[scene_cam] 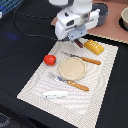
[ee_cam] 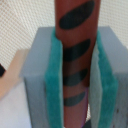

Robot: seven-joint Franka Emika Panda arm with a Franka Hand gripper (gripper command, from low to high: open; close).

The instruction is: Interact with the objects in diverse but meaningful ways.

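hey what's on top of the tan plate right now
Nothing shows on the tan plate; its face looks bare. The knife and fork lie beside it on the placemat. The gripper, clamped on the sausage stick, is up past the plate.

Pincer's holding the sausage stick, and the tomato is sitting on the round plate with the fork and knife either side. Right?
Not quite. The tomato is not on the plate; the exterior view shows it on the placemat, off the plate toward that view's left. The rest holds: the pincer is shut on the sausage stick, and fork and knife flank the plate.
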